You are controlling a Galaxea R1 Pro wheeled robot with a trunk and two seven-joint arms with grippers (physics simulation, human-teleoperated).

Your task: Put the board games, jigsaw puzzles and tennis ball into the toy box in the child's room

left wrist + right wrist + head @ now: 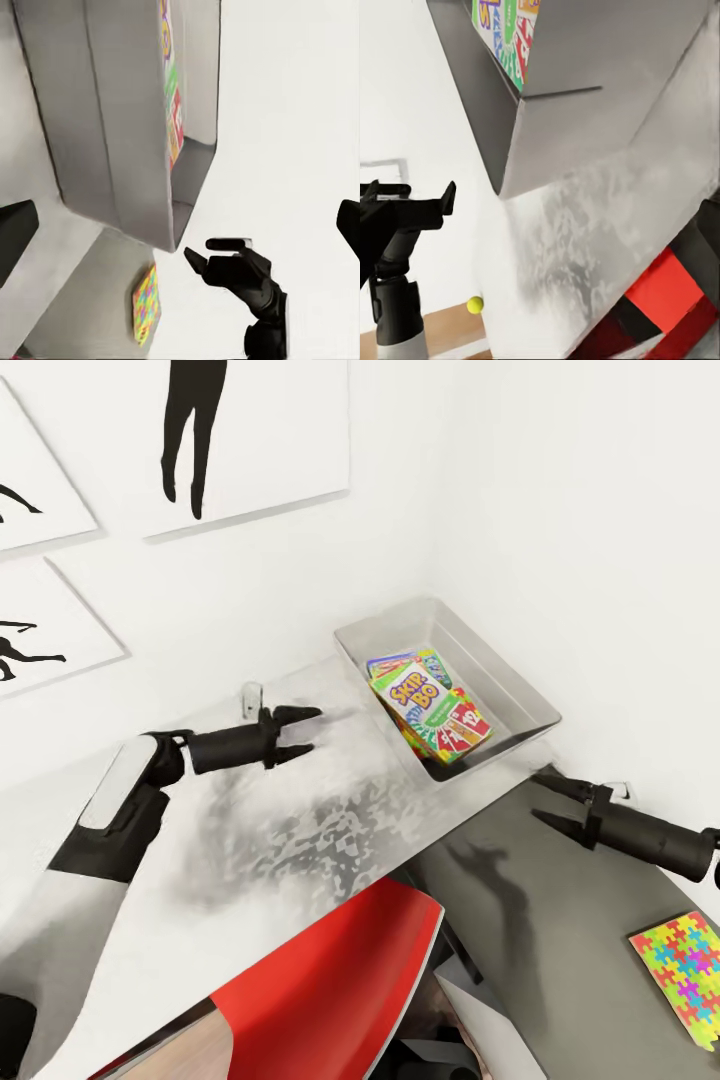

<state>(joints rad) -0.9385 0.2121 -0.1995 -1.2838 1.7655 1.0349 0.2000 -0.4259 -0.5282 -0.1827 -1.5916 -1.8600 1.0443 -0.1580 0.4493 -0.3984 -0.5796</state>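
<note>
- Two grippers out over the table (pixel 300 840), both empty. My left gripper (pixel 303 732) hangs above the pale mottled top with its jaws spread, tips toward the toy box (pixel 520 690).
- My right gripper (pixel 556 803) hovers over the lower dark grey unit (pixel 540 900), jaws apart, tips also toward the box.
- Toy box: light grey, smooth, sloping walls, sits in the wall corner at the end of the table; long axis runs along the right-hand wall.
- Inside it, a stack of flat printed boxes lies tilted against the near wall; on top, the SKIP-BO game (pixel 432 710), glossy card, its long axis along the box.
- One jigsaw puzzle (pixel 688 972), a thin bright square, lies flat on the dark unit, near my right arm.
- Tennis ball (pixel 475 304), small, yellow-green, rests on the table, at its far edge.
- Red chair (pixel 340 980) just below the table's front edge.
</note>
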